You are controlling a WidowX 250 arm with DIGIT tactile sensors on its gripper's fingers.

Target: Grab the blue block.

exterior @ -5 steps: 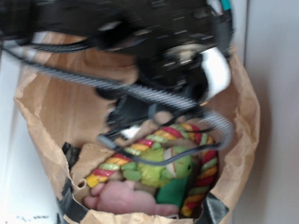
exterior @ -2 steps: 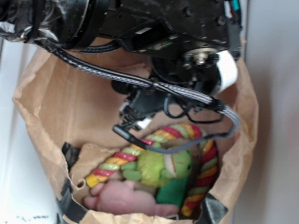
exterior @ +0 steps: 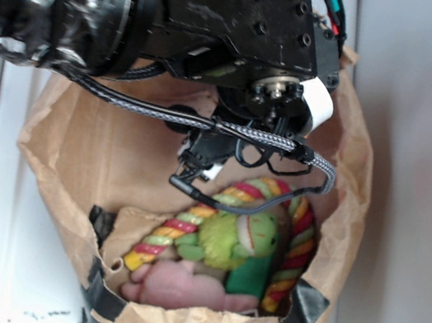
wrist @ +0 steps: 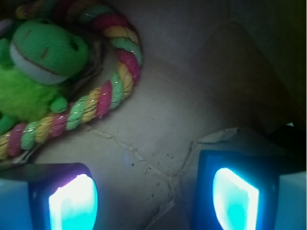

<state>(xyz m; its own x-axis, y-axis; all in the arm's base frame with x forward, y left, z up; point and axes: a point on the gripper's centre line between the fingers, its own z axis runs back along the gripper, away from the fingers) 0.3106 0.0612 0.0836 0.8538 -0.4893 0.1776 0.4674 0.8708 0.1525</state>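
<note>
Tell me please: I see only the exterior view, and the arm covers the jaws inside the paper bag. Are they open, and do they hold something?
Observer: In the wrist view the jaws stand open. Only the bare bag floor shows between the glowing pads.
Operator: Is the blue block in front of them?
Observer: No blue block shows anywhere in the wrist view.
Operator: What lies near, then?
Observer: The striped rope toy curves past the green plush toy at the upper left, apart from the jaws.
</note>
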